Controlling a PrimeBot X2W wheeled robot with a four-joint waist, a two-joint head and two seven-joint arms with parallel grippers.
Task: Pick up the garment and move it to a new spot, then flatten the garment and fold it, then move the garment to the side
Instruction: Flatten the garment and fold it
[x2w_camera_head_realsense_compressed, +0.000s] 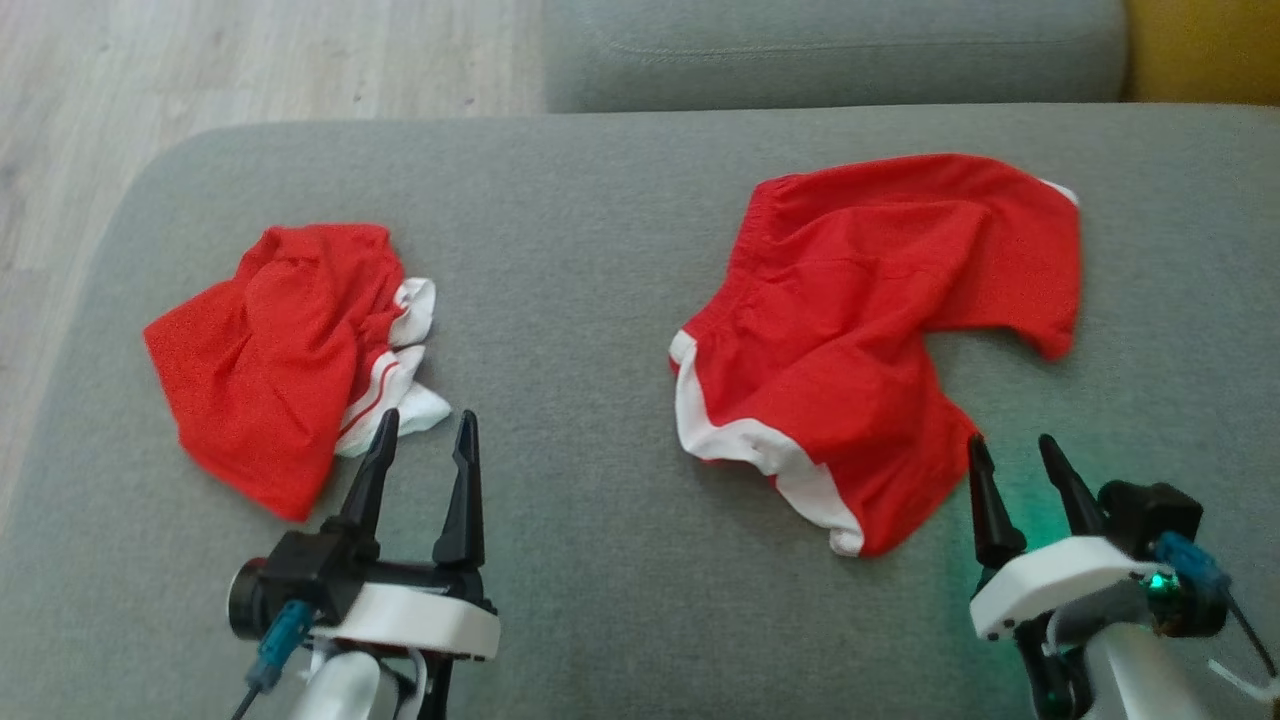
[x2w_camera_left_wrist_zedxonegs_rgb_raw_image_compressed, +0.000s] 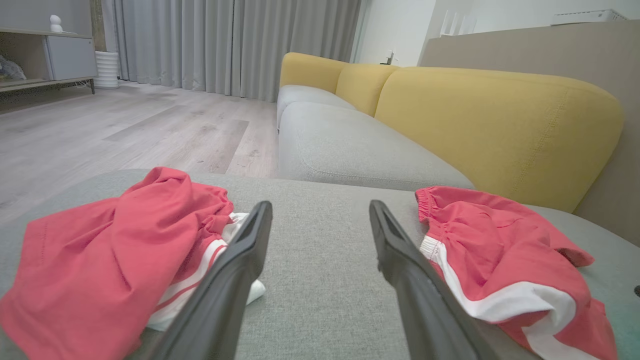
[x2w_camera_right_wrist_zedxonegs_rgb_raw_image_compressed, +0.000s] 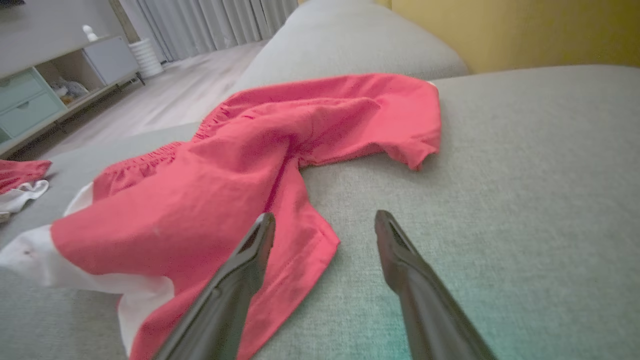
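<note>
Red shorts (x2w_camera_head_realsense_compressed: 880, 330) lie spread on the grey cushion (x2w_camera_head_realsense_compressed: 580, 300), hem just beside my right gripper (x2w_camera_head_realsense_compressed: 1010, 445), fingers wide and empty. My left gripper (x2w_camera_head_realsense_compressed: 428, 418), likewise wide and empty, sits beside a crumpled red garment (x2w_camera_head_realsense_compressed: 270, 360) on that cushion.

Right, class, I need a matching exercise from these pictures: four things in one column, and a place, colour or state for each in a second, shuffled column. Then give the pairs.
Column one
1. left gripper
2. right gripper
3. crumpled red garment
4. sofa backrest

Column two
A. yellow
B. open, at the near hem of the spread red shorts
C. bunched at the left of the grey cushion
D. open, next to white striped trim

Pairs: 1-D, 2-B, 3-C, 4-A
</note>
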